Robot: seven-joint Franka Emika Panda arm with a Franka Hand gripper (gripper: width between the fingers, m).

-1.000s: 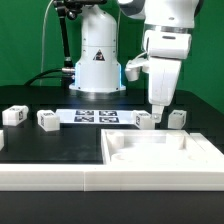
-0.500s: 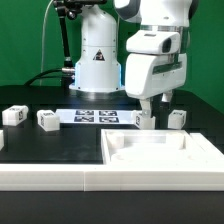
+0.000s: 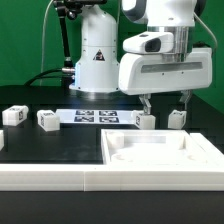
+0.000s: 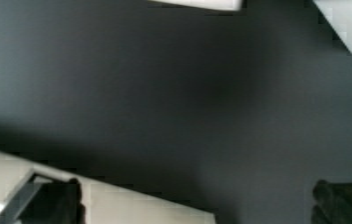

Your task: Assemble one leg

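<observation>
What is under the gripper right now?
The open gripper hangs over black table, empty. Two legs stand below it: one leg by one finger, second leg by the other. The wrist view is blurred, so whether either sits directly beneath a finger cannot be told.

A thin flat white marker board (image 3: 97,116) is laid on the black table (image 3: 60,145), and a large white square panel (image 3: 160,152) with recessed corners is set beside a long white rim bar (image 3: 50,177).

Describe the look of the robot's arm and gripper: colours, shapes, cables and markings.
The glossy white arm has rounded shells and a dark joint band. Its white conical base carries a black triangle marking, and black cables run behind it. The gripper has a boxy white body and two thin dark fingers.
</observation>
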